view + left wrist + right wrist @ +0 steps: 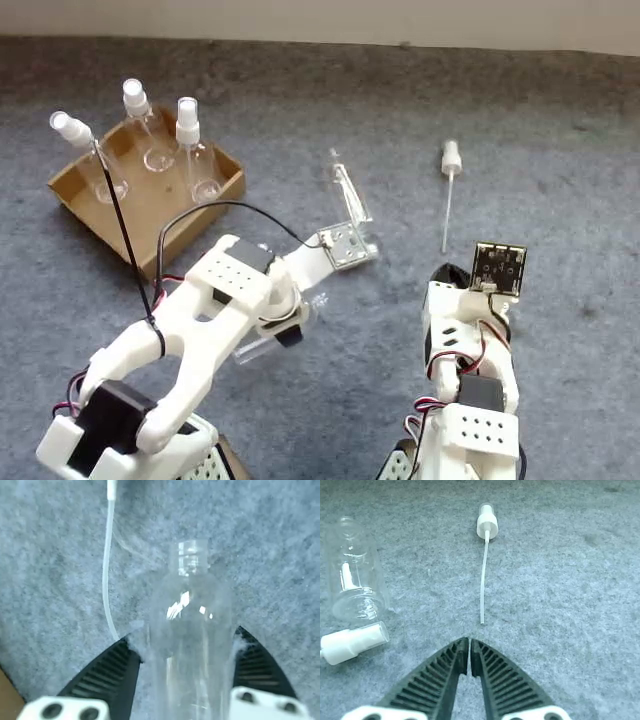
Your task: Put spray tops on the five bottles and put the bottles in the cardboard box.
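The cardboard box (105,230) at the back left holds three capped bottles (150,135) standing upright. My left gripper (184,635) is part open around an uncapped clear bottle (192,625), a finger on each side and the neck pointing away. In the high view that bottle (255,348) lies under the left wrist. A loose spray top's tube (106,570) runs beside it. Another uncapped bottle (348,190) (352,570) lies on the carpet, with that spray top (355,642) nearby. A second spray top (451,157) (487,522) lies straight ahead of my right gripper (469,641), which is shut and holds nothing.
Everything sits on grey carpet (560,180). A black cable (120,220) from the left arm crosses over the box. A corner of the box shows at the edge of the left wrist view. Open carpet lies to the right of the second spray top.
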Motion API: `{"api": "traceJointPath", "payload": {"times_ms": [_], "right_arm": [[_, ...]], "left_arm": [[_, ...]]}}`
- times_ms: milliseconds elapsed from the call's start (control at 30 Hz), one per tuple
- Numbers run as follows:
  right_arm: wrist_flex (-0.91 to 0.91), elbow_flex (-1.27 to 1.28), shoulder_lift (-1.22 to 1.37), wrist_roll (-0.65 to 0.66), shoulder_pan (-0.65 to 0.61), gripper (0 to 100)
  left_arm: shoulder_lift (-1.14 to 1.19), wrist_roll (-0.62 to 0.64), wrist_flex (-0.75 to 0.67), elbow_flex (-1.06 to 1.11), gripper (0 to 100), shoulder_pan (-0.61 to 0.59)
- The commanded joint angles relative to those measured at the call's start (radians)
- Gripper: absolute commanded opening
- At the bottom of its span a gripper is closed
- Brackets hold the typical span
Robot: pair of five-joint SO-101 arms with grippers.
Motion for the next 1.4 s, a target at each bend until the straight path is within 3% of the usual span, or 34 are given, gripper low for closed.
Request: {"api": "traceJointPath", "payload": {"times_ms": [0,267,667,867,1133,1367], "right_arm": [[-0.024,-0.005,-0.012,0.014,-0.010,0.5],[-0.024,-0.005,-0.012,0.014,-0.010,0.5],[-0.024,-0.005,-0.012,0.014,-0.010,0.5],[-0.024,-0.005,-0.012,0.014,-0.010,0.5],[-0.024,-0.005,-0.012,0.014,-0.010,0.5],[-0.025,-0.005,-0.012,0.014,-0.010,0.5]], "left_arm": [[-0.038,-0.008,-0.054,-0.004,23,0.048],[-0.038,-0.008,-0.183,0.090,23,0.062],[-0.038,-0.006,-0.152,0.099,23,0.056],[-0.038,-0.006,-0.126,0.101,11,0.054],[-0.051,-0.009,-0.130,0.094,12,0.064],[-0.236,-0.006,-0.130,0.044,12,0.064]]}}
